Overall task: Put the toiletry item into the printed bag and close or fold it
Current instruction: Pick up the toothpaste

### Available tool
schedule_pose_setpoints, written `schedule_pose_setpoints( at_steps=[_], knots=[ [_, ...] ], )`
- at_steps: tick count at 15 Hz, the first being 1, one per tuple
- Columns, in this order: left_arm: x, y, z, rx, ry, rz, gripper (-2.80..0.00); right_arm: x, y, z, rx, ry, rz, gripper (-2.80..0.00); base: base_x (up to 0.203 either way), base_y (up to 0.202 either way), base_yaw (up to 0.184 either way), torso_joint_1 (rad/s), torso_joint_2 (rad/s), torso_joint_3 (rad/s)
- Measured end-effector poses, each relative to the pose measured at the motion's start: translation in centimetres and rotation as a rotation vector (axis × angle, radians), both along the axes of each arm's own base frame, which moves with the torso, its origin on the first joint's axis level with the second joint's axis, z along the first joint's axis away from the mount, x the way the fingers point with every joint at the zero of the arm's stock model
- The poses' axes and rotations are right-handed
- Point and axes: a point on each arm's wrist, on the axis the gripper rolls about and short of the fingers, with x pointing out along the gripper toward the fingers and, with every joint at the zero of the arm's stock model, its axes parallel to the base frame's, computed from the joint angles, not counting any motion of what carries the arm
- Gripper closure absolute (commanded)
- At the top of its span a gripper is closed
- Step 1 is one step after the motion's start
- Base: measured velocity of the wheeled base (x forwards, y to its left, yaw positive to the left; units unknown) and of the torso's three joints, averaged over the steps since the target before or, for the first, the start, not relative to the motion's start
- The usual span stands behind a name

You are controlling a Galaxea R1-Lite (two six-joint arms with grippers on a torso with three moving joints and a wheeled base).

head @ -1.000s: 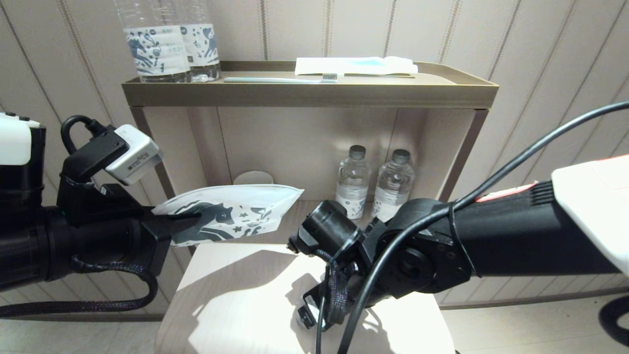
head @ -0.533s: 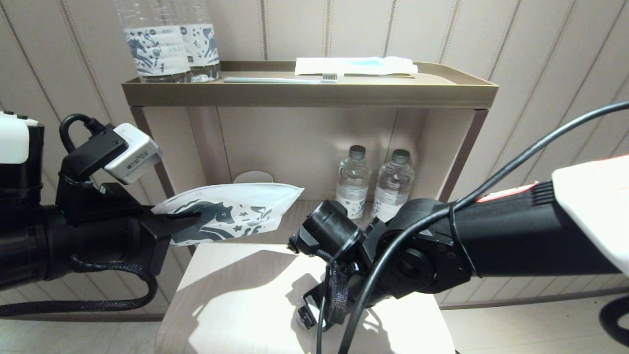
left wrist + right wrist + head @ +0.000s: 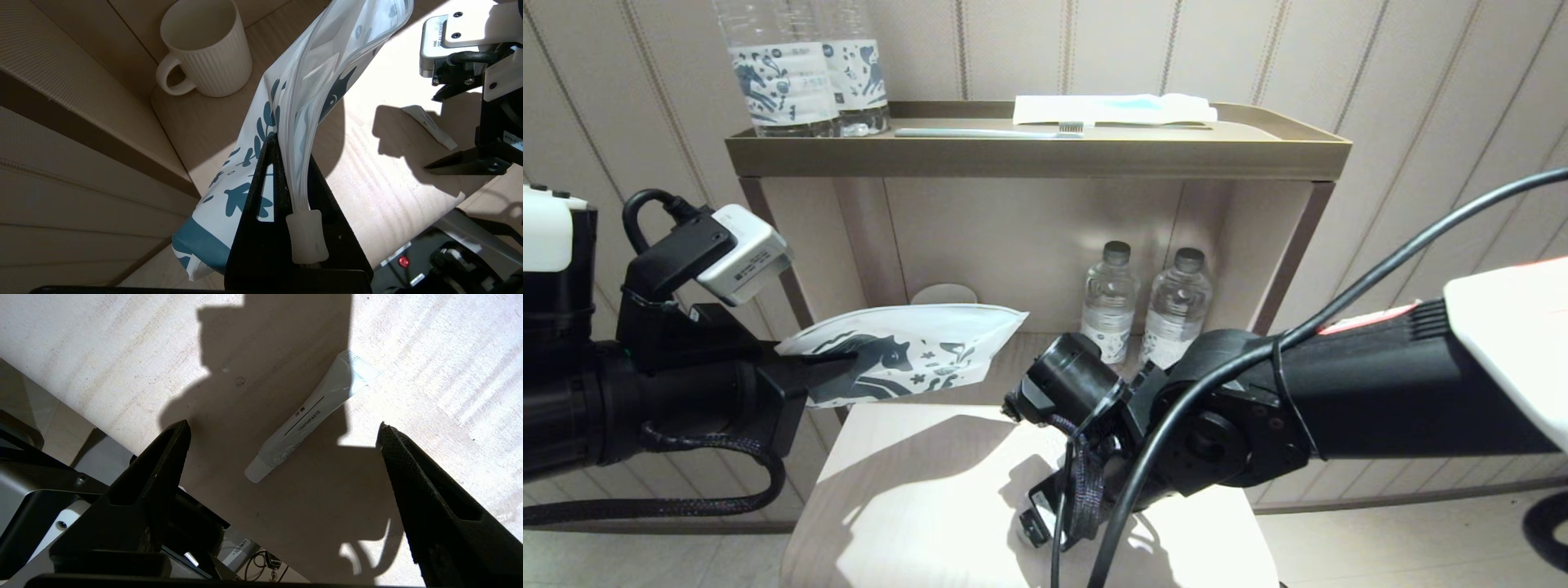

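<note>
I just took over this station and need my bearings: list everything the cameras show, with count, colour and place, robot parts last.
printed bag: one, white with dark blue print, held up over the table's far-left edge
toothpaste tube: one, white, flat on the table under the right pincer
table: one, pale wood, front centre
shelf unit: one, tan, behind the table
large bottles: two, clear, shelf top left
small bottles: two, clear, lower shelf
toothbrush: one, pale, shelf top
packet: one, white and light blue, shelf top
mug: one, white, lower shelf
left pincer: black, shut on the bag
right pincer: black, open above the tube
</note>
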Motion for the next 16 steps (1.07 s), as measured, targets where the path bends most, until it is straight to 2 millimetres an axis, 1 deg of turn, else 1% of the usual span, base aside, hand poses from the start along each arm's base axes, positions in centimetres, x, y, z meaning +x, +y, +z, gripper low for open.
schedule_pose_setpoints(
  at_steps=[6, 14, 16],
  knots=[
    [0.0, 0.0, 0.1, 0.000, 0.000, 0.000, 0.00, -0.1, -0.1, 0.3, 0.004, -0.004, 0.001, -2.80, 0.000, 0.000, 0.000, 0.000, 0.00, 0.000],
    [0.1, 0.0, 0.1, -0.001, -0.001, 0.000, 0.00, -0.4, -0.3, 1.4, 0.030, -0.026, 0.001, -2.80, 0.000, 0.000, 0.000, 0.000, 0.00, 0.000],
    [0.1, 0.0, 0.1, -0.001, -0.002, 0.000, 0.00, -0.6, -0.2, 1.4, 0.030, -0.026, 0.005, -2.80, 0.000, 0.000, 0.000, 0.000, 0.00, 0.000]
  ],
)
